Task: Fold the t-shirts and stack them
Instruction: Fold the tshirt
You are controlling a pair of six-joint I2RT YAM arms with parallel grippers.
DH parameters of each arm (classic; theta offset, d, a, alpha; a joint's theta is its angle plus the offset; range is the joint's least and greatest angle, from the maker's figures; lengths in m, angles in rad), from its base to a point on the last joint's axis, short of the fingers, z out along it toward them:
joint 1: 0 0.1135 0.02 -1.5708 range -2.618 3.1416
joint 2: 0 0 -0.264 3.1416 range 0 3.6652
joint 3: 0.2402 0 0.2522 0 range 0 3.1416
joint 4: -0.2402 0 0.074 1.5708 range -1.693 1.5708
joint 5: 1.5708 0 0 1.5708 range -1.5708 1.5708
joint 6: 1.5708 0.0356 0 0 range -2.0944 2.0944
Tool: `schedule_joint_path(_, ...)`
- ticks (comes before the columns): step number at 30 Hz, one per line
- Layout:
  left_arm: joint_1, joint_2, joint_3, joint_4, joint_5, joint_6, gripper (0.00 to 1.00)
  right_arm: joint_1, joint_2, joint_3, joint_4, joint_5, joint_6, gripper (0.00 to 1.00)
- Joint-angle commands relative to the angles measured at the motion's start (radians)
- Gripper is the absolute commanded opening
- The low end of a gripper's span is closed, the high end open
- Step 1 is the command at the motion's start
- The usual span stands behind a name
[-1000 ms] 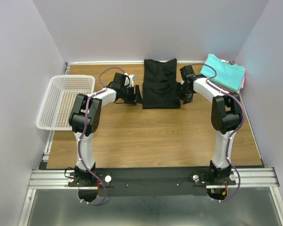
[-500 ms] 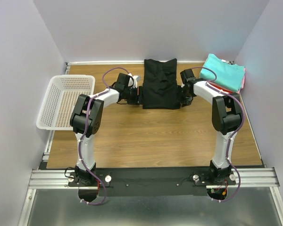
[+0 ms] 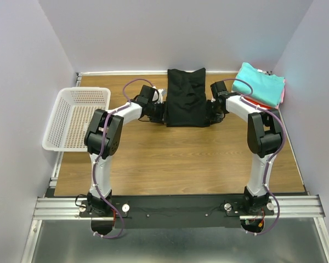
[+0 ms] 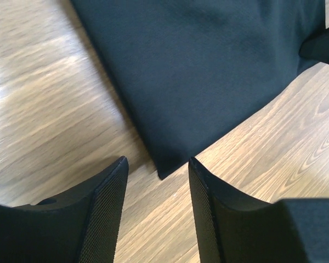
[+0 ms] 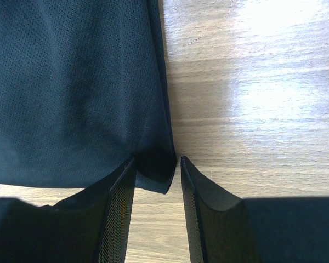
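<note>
The left arm has slid inward over the last second, so the left gripper (image 4: 156,164) and right gripper (image 5: 153,164), jaws spread, now straddle the near corners of the large black cloth t-shirt (image 3: 186,98) lying flat at the far middle of the wooden table (image 3: 170,159), probably ready to pinch for a fold.

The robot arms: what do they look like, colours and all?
The left arm and right arm have white tubular links, chunky black joints and a thin purple cable looping along each. The gripper fingers are flat, black and finely textured inside.
</note>
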State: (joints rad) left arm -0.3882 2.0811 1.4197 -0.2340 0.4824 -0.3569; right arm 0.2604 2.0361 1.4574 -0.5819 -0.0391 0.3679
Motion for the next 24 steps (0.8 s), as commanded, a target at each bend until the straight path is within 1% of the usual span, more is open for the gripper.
schedule_joint_path(1,-0.02,0.03,0.028,-0.019,0.004,0.012,0.55,-0.001,0.004,-0.038,-0.022,-0.021,0.011,0.45)
schedule_joint_path(7,-0.031,0.05,0.044,-0.051,-0.024,0.004,0.49,-0.001,0.009,-0.04,-0.021,-0.024,0.011,0.45)
schedule_joint_path(8,-0.031,0.054,0.044,-0.068,-0.031,0.001,0.47,-0.001,0.009,-0.04,-0.021,-0.022,0.011,0.45)
schedule_joint_path(10,-0.031,0.06,0.048,-0.083,-0.037,0.004,0.45,-0.001,0.006,-0.038,-0.021,-0.024,0.009,0.45)
schedule_joint_path(11,-0.032,0.063,0.048,-0.09,-0.038,0.006,0.41,-0.003,0.006,-0.038,-0.021,-0.024,0.009,0.44)
schedule_joint_path(13,-0.032,0.068,0.048,-0.1,-0.042,0.007,0.39,-0.001,0.006,-0.035,-0.021,-0.027,0.009,0.44)
schedule_joint_path(14,-0.032,0.069,0.048,-0.105,-0.042,0.007,0.36,-0.001,0.004,-0.035,-0.022,-0.028,0.008,0.45)
schedule_joint_path(19,-0.038,0.088,0.051,-0.12,-0.041,0.009,0.3,-0.001,0.003,-0.042,-0.021,-0.031,0.003,0.43)
schedule_joint_path(20,-0.043,0.096,0.058,-0.126,-0.041,0.009,0.26,-0.003,0.003,-0.043,-0.021,-0.034,0.0,0.41)
schedule_joint_path(21,-0.046,0.099,0.059,-0.131,-0.039,0.013,0.24,-0.001,0.004,-0.043,-0.022,-0.036,0.0,0.39)
schedule_joint_path(22,-0.049,0.105,0.067,-0.136,-0.044,0.016,0.18,-0.001,0.003,-0.043,-0.021,-0.039,0.0,0.36)
schedule_joint_path(23,-0.054,0.106,0.068,-0.143,-0.044,0.024,0.14,-0.001,0.004,-0.042,-0.022,-0.041,-0.003,0.28)
schedule_joint_path(24,-0.057,0.109,0.07,-0.143,-0.045,0.027,0.1,-0.001,0.004,-0.042,-0.022,-0.042,-0.003,0.22)
